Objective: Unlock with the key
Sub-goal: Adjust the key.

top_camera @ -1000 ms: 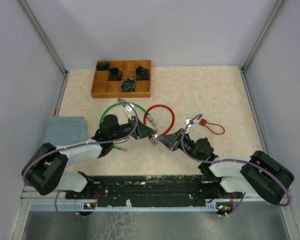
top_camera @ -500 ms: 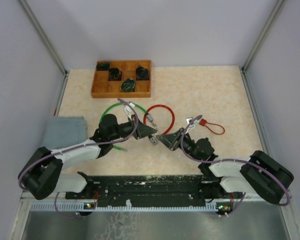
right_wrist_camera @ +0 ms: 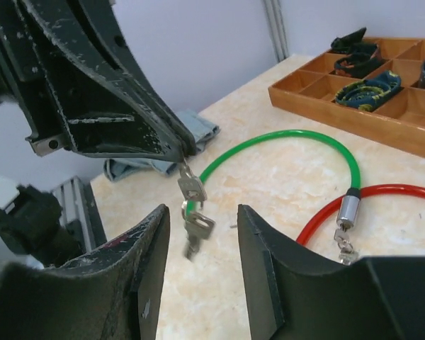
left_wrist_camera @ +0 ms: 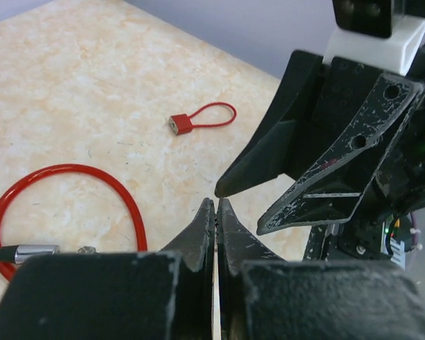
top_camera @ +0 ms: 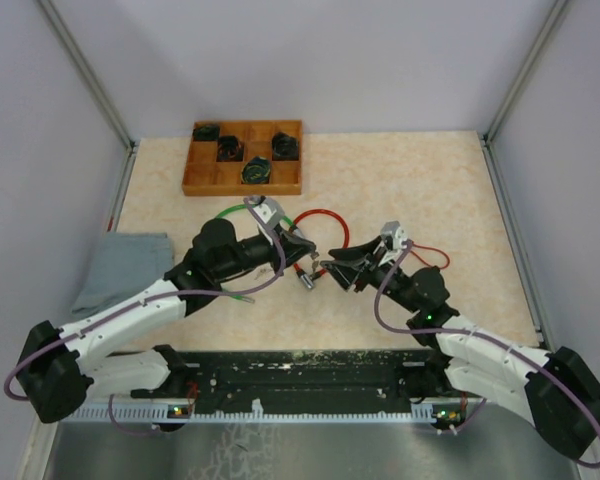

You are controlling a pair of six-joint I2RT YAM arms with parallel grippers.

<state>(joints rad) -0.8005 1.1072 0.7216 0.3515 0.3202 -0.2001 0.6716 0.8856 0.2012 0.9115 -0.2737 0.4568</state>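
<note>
1. Right wrist view: small silver keys [right_wrist_camera: 191,190] dangle long-axis down, pinched by the tightly closed left gripper [right_wrist_camera: 178,152] right above them.
2. Right gripper [right_wrist_camera: 200,212], jaws spread and empty, has them just ahead of its gap.
3. Green cable lock [right_wrist_camera: 283,136] lies beyond both.

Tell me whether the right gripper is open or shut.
Open: the right gripper has its fingers apart, nothing clamped; the keys hang from the left gripper.

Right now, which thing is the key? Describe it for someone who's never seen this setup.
Start at the middle of the table. There the shut left gripper holds silver keys dangling in the air. Unlike the green loop and red loop lying flat, they hang free.
</note>
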